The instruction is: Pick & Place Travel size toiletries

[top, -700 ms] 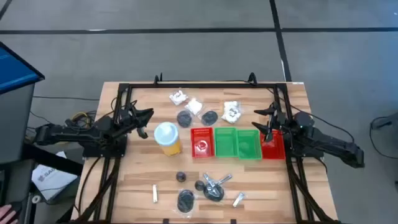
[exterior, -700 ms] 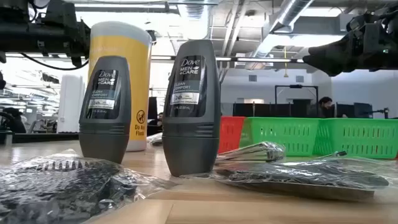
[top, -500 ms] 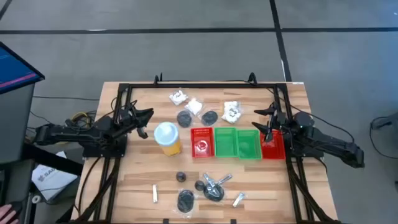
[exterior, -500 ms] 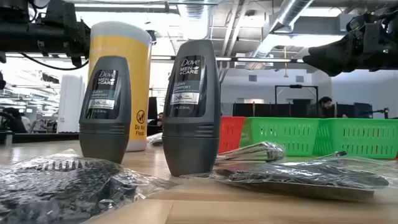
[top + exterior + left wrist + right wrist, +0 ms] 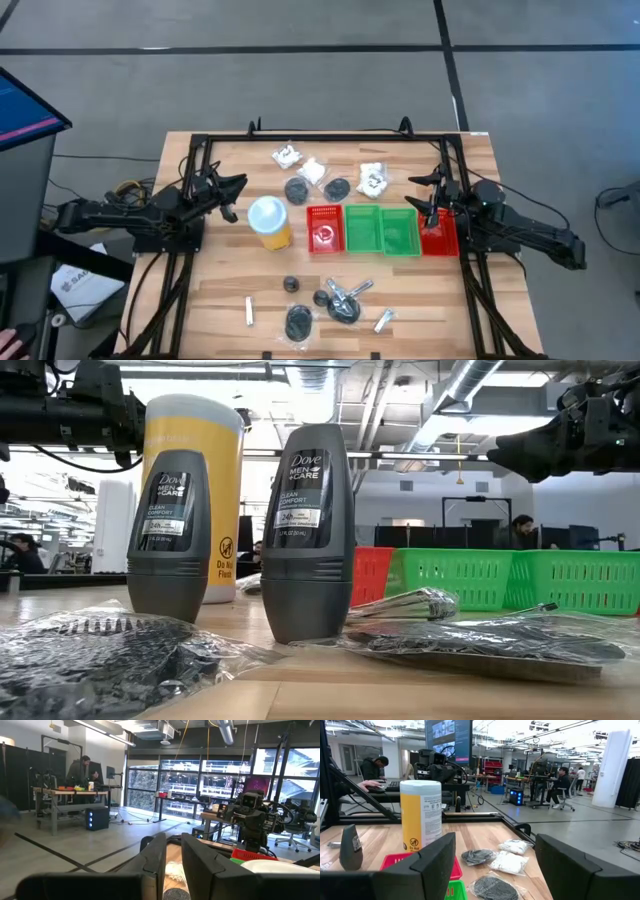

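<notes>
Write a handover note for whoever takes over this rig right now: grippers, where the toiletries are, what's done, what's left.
Left gripper: jaws nearly closed, empty, hovering at the table's left side beside the yellow wipes canister.
Right gripper: open, empty, above the right-hand red bin.
White packets and two dark discs lie behind the bins. Roll-ons, tubes and wrapped combs sit in front.
Done: the left red bin holds one item, which I cannot identify. Both green bins look empty.
Left: everything else still needs placing.
</notes>
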You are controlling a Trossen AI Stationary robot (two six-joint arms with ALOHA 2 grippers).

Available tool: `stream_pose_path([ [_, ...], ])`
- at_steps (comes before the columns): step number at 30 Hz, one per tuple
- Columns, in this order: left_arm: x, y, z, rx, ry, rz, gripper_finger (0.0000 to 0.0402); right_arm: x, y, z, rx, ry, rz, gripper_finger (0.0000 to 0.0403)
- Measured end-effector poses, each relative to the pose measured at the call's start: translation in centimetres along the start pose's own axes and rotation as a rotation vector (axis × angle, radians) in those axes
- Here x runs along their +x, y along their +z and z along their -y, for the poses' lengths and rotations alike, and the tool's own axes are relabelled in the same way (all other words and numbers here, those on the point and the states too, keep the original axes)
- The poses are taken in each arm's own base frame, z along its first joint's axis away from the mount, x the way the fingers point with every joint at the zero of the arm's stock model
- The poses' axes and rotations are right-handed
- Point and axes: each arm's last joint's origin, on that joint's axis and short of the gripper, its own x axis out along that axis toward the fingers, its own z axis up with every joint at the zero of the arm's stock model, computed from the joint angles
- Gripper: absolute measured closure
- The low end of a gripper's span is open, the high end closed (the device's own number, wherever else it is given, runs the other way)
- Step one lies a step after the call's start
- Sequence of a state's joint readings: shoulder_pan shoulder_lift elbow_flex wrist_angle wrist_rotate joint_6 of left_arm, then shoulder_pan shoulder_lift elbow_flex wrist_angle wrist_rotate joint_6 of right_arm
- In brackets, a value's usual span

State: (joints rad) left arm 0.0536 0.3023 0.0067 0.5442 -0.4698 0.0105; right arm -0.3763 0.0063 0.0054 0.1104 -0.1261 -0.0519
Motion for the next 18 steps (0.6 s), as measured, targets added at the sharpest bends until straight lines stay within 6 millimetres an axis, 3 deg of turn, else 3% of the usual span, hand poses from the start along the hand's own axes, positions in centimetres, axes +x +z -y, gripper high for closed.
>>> stream_pose_path([
  [5,0.0,0.0,0.1,-0.078,-0.038,-0.001,0.0348,0.0,0.0,0.0,0.0,0.0,0.0,0.0143],
  [11,0.2,1.6,1.0,-0.091,-0.274,0.042,0.0348,0.0,0.0,0.0,0.0,0.0,0.0,0.0143],
  [18,1.3,2.2,2.6,-0.076,-0.402,-0.042,0.0347,0.0,0.0,0.0,0.0,0.0,0.0,0.0143],
])
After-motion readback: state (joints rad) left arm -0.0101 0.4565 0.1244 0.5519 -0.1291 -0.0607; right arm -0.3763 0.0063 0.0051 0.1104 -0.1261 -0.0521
